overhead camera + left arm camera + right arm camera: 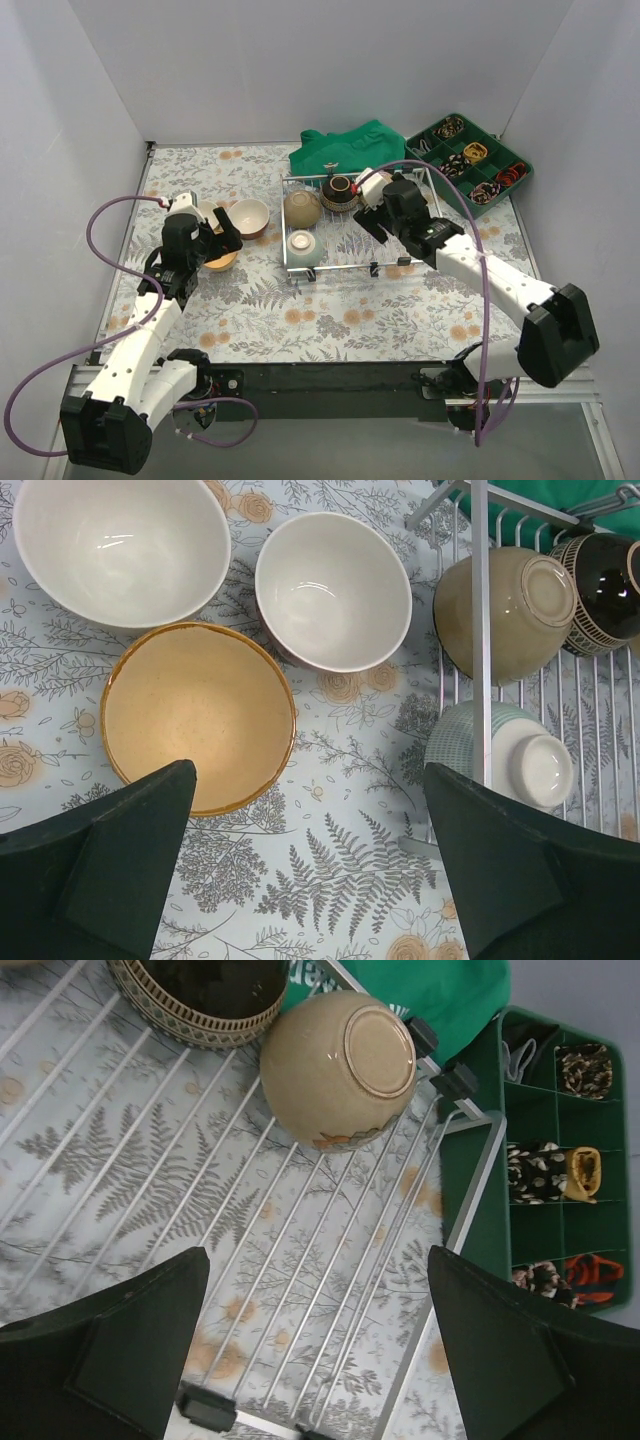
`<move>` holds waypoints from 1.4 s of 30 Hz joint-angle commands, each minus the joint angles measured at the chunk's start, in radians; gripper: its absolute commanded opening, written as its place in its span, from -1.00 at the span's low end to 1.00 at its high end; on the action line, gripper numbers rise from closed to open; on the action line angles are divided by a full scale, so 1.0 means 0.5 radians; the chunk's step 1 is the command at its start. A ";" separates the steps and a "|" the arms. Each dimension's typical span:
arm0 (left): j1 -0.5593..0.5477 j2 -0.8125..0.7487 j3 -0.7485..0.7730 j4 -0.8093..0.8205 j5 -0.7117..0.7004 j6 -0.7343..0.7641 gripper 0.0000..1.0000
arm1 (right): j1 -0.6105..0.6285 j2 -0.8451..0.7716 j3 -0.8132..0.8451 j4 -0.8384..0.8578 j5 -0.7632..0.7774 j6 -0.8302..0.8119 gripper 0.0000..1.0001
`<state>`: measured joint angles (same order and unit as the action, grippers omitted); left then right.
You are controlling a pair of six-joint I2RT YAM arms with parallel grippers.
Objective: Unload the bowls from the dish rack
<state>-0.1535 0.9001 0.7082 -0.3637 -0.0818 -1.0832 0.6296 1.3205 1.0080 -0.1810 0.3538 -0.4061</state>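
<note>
At far right corner of dish rack (470, 1195): tan bowl (335, 1065), upturned.
Right gripper (315, 1280): jaws spread, empty, near it.
Left gripper (310, 780): spread, empty.
Grasp advice: straddle the rim squarely, lift straight.

Counter (300, 310) holdings: three bowls (333, 590) lay grouped just ahead of the left jaws. The dish rack (350, 250) stood to their right and under the right jaws. Two rack bowls (340, 1065) lay ahead of the right jaws, the compartment tray (497, 1260) to their right, the cloth (345, 148) beyond.
</note>
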 commanded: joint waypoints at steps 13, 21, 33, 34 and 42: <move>-0.162 -0.174 -0.070 0.053 -0.296 0.099 0.97 | -0.001 0.608 0.092 0.678 0.222 -0.985 0.97; -0.178 -0.180 -0.067 0.022 -0.404 0.077 0.96 | -0.007 0.832 0.174 0.758 0.207 -1.130 0.97; -0.181 -0.168 -0.070 0.019 -0.404 0.074 0.96 | -0.017 1.080 0.199 0.966 0.354 -1.308 0.97; -0.181 -0.168 -0.070 0.022 -0.404 0.080 0.96 | -0.017 1.090 0.199 0.997 0.357 -1.314 0.97; -0.181 -0.156 -0.073 0.022 -0.389 0.077 0.97 | -0.017 1.197 0.168 1.273 0.434 -1.357 0.97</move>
<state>-0.2398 0.8310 0.6788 -0.3508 -0.2626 -1.0512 0.6296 1.8900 1.0786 0.3305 0.5217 -1.0584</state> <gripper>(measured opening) 0.982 0.985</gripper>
